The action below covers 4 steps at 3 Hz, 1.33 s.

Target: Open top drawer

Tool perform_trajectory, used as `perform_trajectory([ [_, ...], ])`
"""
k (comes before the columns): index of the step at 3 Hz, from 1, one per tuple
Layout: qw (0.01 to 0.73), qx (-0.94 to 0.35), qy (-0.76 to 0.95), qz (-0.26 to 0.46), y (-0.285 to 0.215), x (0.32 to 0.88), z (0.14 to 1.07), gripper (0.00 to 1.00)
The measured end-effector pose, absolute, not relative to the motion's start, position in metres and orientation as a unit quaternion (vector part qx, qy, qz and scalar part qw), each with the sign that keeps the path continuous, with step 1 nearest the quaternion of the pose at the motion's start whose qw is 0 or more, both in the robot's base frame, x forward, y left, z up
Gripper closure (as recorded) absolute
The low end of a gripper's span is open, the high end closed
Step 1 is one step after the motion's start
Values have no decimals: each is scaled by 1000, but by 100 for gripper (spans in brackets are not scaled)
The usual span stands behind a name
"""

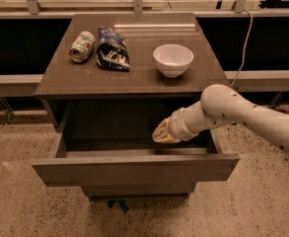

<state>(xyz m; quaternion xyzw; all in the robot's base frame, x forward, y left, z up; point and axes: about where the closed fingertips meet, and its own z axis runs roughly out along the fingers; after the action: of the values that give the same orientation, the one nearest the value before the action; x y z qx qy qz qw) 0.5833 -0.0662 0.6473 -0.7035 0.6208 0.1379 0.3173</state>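
The top drawer (134, 169) of the grey-brown cabinet stands pulled out toward me, its flat handleless front at the bottom of the view and its smooth dark inside showing. My gripper (162, 132) reaches from the right on a white arm and sits inside the drawer, over its right half, just behind the front panel. It holds nothing that I can see. A narrower drawer front (134, 188) shows just below the open one.
On the cabinet top (139, 75) lie a tipped can (81, 46), a dark snack bag (112, 48) and a white bowl (173, 59). A railing runs behind. A cable (242, 38) hangs at the back right. Speckled floor surrounds the cabinet.
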Motion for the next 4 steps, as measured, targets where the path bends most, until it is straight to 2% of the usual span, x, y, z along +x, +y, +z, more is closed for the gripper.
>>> perform_trajectory([
  [1,356,-703,592,168,-44,593,636,100],
  [3,367,-714,560,201,-13,592,619,100],
  [4,371,-715,546,231,-1,572,623,100],
])
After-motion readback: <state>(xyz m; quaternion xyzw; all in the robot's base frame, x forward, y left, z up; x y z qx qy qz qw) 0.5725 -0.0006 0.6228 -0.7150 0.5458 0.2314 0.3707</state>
